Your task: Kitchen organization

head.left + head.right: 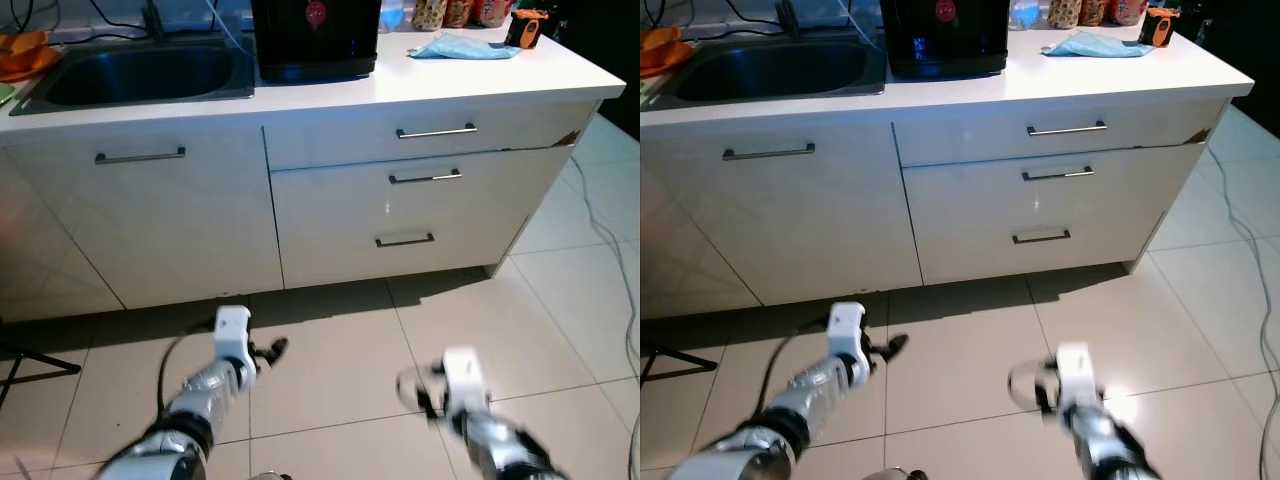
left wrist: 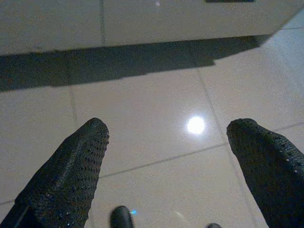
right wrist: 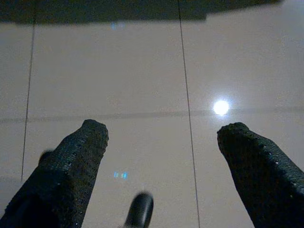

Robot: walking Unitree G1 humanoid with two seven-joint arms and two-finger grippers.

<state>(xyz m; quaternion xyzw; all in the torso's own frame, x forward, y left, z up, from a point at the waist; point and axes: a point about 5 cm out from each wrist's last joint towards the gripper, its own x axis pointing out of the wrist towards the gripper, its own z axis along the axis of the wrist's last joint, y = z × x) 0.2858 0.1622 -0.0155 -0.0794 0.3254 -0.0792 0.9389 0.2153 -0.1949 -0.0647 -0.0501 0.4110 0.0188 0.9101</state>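
I face a white kitchen counter point(image 1: 470, 85) with a steel sink point(image 1: 140, 72) set in at its left. A black appliance point(image 1: 315, 38) stands beside the sink, and a blue cloth point(image 1: 462, 46) lies further right. Below are a cupboard door point(image 1: 140, 215) and three drawers with metal handles point(image 1: 436, 131). My left gripper point(image 1: 268, 351) hangs low over the floor tiles, open and holding nothing; the left wrist view shows its fingers point(image 2: 71, 171) spread wide. My right gripper point(image 1: 415, 388), blurred, is also low and open, with its fingers point(image 3: 71, 166) apart over bare tile.
An orange dish point(image 1: 22, 55) sits left of the sink. An orange and black tool point(image 1: 524, 27) and jars point(image 1: 455, 12) stand at the counter's back right. A cable point(image 1: 605, 240) trails on the floor at right. A dark stand leg point(image 1: 40, 360) lies at left.
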